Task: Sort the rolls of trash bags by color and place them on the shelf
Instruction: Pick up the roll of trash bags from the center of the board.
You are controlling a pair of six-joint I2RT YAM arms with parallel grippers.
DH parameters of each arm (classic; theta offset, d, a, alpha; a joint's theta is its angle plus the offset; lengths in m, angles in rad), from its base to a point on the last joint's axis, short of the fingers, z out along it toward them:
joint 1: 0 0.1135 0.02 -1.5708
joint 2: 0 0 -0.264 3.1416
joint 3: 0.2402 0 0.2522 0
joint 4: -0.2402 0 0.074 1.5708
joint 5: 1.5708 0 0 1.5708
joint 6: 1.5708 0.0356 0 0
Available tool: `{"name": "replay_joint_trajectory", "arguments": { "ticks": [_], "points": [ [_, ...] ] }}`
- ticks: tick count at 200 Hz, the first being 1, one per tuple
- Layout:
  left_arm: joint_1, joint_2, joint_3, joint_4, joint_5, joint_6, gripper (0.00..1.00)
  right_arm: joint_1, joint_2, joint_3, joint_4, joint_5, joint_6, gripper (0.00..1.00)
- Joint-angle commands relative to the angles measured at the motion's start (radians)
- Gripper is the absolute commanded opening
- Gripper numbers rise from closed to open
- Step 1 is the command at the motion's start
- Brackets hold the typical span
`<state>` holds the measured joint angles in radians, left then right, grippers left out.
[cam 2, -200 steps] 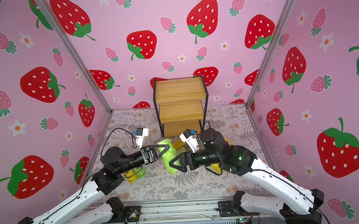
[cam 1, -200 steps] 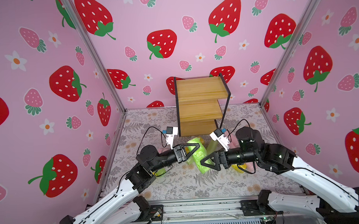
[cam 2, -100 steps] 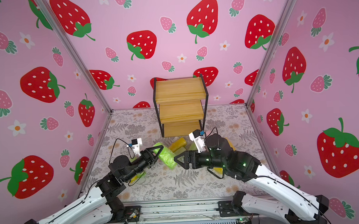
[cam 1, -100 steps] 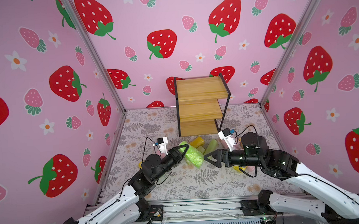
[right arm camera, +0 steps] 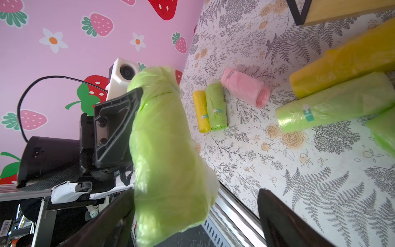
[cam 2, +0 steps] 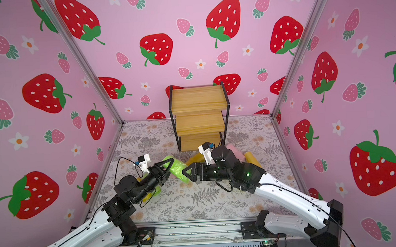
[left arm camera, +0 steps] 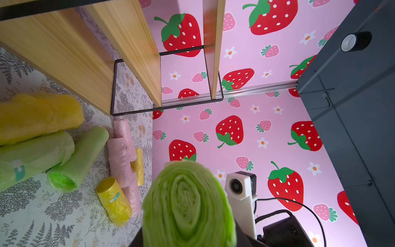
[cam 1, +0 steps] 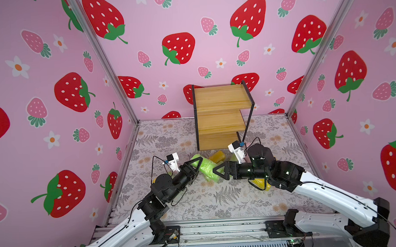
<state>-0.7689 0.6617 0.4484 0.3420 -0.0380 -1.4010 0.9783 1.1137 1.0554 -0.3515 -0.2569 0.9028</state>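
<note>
1 green roll (right arm camera: 166,149) clamped in left fingers (right arm camera: 113,132), between spread right fingers (right arm camera: 277,218).

Shelf (cam 1: 221,97) boards bare; rolls (cam 1: 218,155) crowd floor (cam 1: 170,139) before it.

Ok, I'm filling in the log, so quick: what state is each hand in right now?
Left hand: closed on the light green roll.
Right hand: open, fingers spread either side of the same roll, not clamping it.

Light green roll (left arm camera: 188,205), viewed end-on, is clamped between the fingers (left arm camera: 135,243); beyond the fingertips, loose rolls (left arm camera: 79,158) are scattered on the bench (left arm camera: 42,213) beside the shelf (left arm camera: 64,53).
</note>
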Motion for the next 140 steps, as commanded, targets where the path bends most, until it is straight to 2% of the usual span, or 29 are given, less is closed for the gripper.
{"name": "replay_joint_trajectory", "arguments": {
  "ticks": [1,44,72,131,135,140],
  "points": [
    [-0.003,-0.017,-0.007,0.078,-0.015,-0.015,0.00,0.012,0.018,0.023,0.063,-0.026,0.012,0.93],
    [-0.003,-0.010,-0.004,0.087,-0.017,-0.016,0.00,0.030,0.045,0.028,0.088,-0.037,0.018,0.86],
    [-0.003,-0.010,-0.006,0.090,-0.017,-0.019,0.00,0.037,0.056,0.031,0.105,-0.039,0.024,0.75],
    [-0.003,-0.023,-0.006,0.067,-0.028,-0.009,0.00,0.043,0.066,0.069,0.073,-0.019,0.007,0.04],
    [-0.003,-0.027,-0.002,0.055,-0.029,-0.009,0.12,0.043,0.066,0.079,0.058,-0.008,0.000,0.00],
    [-0.003,-0.033,0.007,0.023,-0.033,-0.004,0.34,0.043,0.062,0.090,0.037,0.005,-0.008,0.00]
  ]
}}
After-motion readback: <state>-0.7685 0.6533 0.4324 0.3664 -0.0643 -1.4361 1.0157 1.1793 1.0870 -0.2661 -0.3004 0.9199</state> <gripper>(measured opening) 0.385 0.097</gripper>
